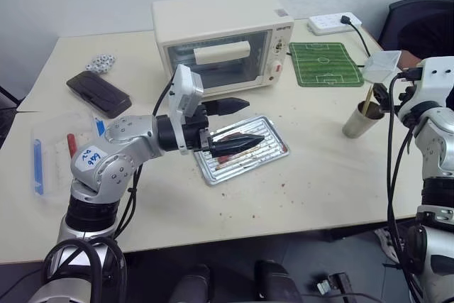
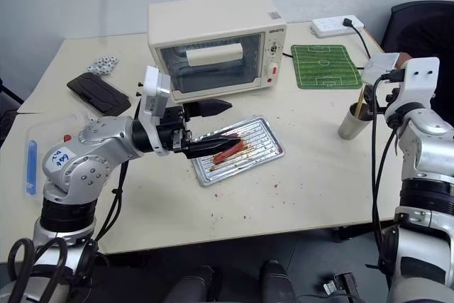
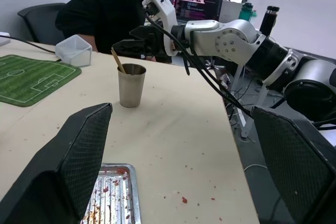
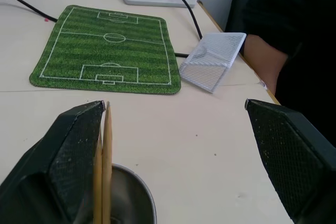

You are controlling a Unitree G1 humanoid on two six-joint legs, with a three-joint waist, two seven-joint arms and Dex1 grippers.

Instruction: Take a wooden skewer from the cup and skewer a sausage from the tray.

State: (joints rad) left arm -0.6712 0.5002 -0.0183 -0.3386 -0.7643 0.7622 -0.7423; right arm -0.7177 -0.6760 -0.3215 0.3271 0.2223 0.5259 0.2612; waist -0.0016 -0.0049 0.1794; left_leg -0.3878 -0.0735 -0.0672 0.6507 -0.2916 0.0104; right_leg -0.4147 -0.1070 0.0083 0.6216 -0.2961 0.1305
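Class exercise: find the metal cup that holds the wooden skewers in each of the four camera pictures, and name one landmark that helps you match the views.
Left eye view: cup at the right, below the green football mat.
Right eye view: cup at the right, below the mat.
Left wrist view: cup upper middle, right of the mat.
Right wrist view: cup rim at the bottom edge.
Shared landmark: the green football mat.

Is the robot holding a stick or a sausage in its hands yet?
No, nothing is held. The right gripper is open above the cup, with the wooden skewers beside one finger. The left gripper is open over the tray.
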